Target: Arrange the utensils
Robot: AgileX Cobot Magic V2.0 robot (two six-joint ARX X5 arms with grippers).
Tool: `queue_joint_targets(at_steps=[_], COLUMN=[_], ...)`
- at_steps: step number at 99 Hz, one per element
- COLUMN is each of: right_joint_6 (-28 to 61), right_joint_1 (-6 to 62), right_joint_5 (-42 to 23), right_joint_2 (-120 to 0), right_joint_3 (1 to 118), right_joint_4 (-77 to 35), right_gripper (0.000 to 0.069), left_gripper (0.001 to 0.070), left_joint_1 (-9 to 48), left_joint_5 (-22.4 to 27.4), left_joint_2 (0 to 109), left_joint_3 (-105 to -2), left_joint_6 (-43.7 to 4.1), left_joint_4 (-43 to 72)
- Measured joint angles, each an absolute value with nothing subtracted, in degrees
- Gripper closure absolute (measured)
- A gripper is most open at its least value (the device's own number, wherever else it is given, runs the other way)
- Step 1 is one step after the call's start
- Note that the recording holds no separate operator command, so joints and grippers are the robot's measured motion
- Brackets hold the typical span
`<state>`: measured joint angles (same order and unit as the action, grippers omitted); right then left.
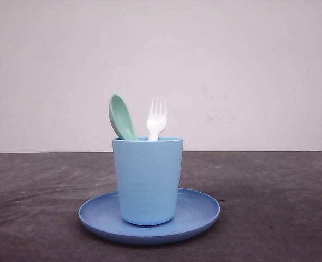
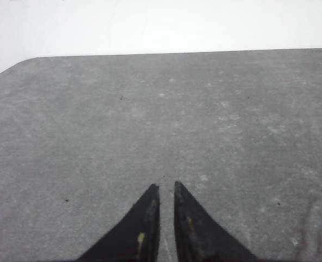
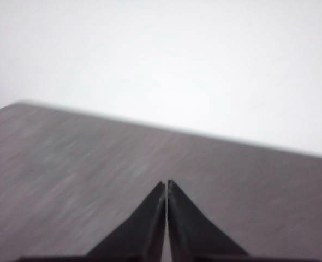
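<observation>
Fork and spoon already standing in the cup
We see the spoon (image 1: 121,117) left of the fork (image 1: 156,119) in the cup (image 1: 148,180) on the plate (image 1: 202,213); left gripper (image 2: 166,188) and right gripper (image 3: 166,185) are closed, holding nothing, so we judge nothing remains

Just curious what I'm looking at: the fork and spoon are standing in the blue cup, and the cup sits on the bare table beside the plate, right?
Not quite. The fork and spoon do stand in the cup, but the cup sits on the plate, not beside it, as the front view shows.
</observation>
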<state>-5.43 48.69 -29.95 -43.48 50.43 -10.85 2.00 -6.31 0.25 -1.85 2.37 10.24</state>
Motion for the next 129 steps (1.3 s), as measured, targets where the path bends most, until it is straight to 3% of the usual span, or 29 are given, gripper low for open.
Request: queue_joint_targets(at_steps=[41,56,99,129], right_joint_6=[1.2,1.5,0.8,-0.1], right_joint_1=[15.1,6.4,2.0,1.9], right_joint_5=[-10.7,-4.4,-4.0,-4.1], right_joint_2=[-43.0,-40.4,-14.9,-3.9], right_joint_3=[48.5,42.2,9.2,0.8], right_joint_4=[-10.0,-9.5,-1.1,-5.0], right_gripper=[0.0687,0.0687,0.0687,0.0687], left_gripper=[0.0686,0.0686,0.0686,0.0686], left_joint_1=[2.0,2.0,2.0,2.0], left_joint_5=[-6.3,-6.3,-6.3,-6.3], left_joint_2=[0.3,0.3,0.3,0.3], left_joint_3=[-1.8,-1.8,-1.8,-1.8], left_joint_6=[2.4,2.4,2.4,2.4], left_joint_4=[10.2,10.2,10.2,10.2])
